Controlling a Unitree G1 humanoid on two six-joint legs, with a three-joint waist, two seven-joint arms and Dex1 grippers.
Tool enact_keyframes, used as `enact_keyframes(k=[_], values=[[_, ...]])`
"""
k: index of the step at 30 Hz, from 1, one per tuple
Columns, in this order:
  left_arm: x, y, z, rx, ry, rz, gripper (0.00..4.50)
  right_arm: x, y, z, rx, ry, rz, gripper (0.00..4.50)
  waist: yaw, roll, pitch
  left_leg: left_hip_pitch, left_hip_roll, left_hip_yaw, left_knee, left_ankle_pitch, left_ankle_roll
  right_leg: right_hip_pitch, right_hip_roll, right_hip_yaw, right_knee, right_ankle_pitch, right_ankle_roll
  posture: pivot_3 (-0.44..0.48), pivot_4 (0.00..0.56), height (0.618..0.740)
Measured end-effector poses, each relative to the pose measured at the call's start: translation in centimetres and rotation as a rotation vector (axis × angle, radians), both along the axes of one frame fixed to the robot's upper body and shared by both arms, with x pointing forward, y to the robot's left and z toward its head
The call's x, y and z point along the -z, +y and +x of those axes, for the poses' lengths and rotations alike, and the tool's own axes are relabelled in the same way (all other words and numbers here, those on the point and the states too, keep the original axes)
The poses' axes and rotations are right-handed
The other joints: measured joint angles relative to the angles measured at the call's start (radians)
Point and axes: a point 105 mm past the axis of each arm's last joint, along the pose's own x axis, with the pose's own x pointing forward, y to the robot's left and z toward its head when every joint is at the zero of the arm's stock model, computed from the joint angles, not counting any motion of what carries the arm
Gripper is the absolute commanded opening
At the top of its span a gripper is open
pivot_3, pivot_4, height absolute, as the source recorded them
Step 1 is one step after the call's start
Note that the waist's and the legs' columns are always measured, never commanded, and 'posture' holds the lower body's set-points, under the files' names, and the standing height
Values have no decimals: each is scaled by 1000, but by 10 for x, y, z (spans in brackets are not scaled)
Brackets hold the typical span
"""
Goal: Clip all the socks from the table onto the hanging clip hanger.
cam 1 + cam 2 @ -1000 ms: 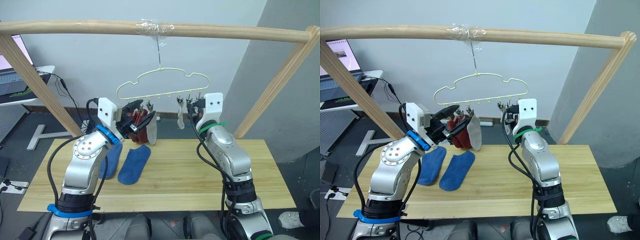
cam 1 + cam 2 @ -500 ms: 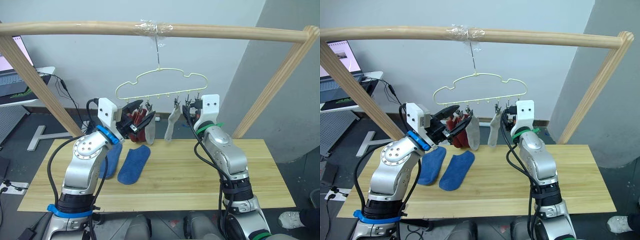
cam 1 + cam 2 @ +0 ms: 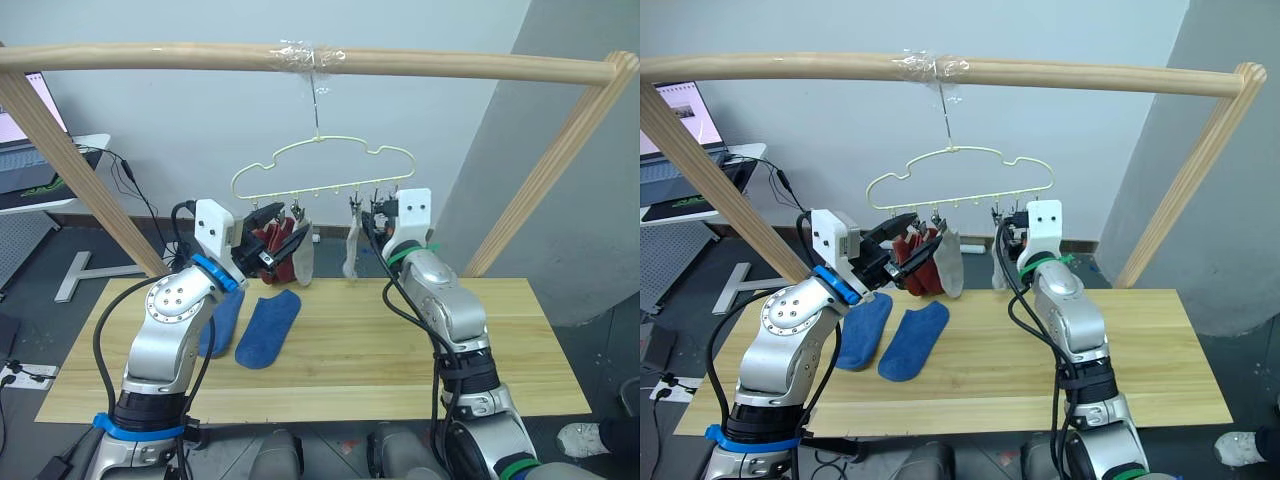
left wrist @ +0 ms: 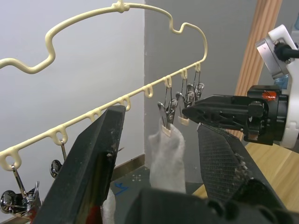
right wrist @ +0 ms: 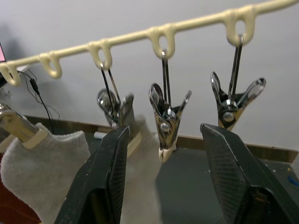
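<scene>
Grippers: my right gripper [image 5: 163, 186] spread empty before the clip hanger [image 3: 325, 165], grey sock [image 3: 351, 250] clipped at its 9 o'clock; left gripper [image 3: 275, 238] spread near red socks [image 3: 272, 243]. Two blue socks [image 3: 268, 328] on the table [image 3: 400, 350]. Next I'd fetch one, feeding cuff squarely into a free clip

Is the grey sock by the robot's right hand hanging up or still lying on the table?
Hanging up. The grey sock dangles from a metal clip on the clip hanger, above the table.
</scene>
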Motion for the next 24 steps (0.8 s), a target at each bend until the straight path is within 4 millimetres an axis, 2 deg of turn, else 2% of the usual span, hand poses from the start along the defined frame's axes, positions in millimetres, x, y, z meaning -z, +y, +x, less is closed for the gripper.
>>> enact_keyframes(k=[10, 18, 24], values=[[-2, -1, 1, -1, -7, -1, 2826, -7, 6, 15, 14, -23, -4, 2528, 0, 0, 0, 1, 0, 2, 0, 0, 0, 0, 0, 1, 0, 0, 0, -15, 116, 740], [-3, 0, 1, -8, -9, -3, 2826, -4, 22, 14, -21, -7, 28, 2528, 0, 0, 1, 1, 0, 2, -1, 0, 0, 0, 0, 1, 0, 0, 0, -11, 120, 740], [-3, 1, 2, -17, -10, -7, 2826, -4, 22, 14, -21, -5, 28, 2528, 3, 1, 2, 1, 0, 2, -1, 0, 0, 0, 0, 1, 0, 0, 0, 0, 128, 740]])
